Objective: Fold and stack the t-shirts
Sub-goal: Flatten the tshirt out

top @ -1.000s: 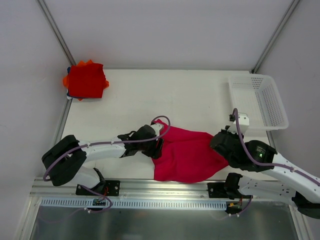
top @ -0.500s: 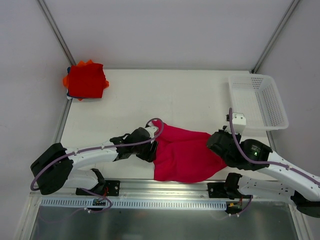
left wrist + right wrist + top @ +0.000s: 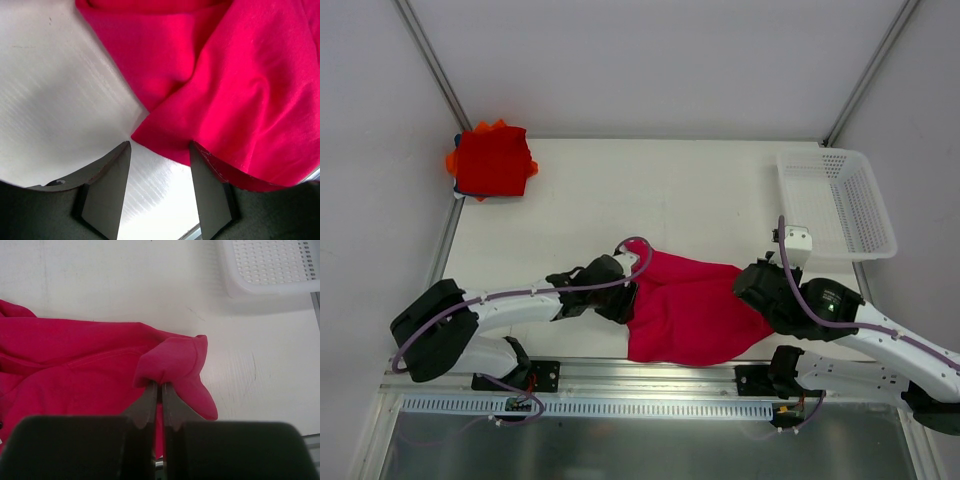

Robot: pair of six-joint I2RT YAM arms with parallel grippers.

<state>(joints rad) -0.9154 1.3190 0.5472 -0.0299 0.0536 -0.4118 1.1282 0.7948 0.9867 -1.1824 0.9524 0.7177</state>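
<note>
at left claw (image 3: pixel 160 146): soft pink shirt (image 3: pixel 240 90) corner between parted jaws | right claw (image 3: pixel 159 386) pinches its rumpled fold | perforated basket (image 3: pixel 265 288) beyond

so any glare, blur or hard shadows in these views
Top external: even soft light, only faint shadows, nothing blurred. Left wrist: streaky bright sheen on the table, the left gripper dark and soft-edged up close, the crimson-pink t-shirt crisp. Right wrist: the right gripper shows as a blurred black mass at the bottom, with a soft shadow under the basket.
</note>
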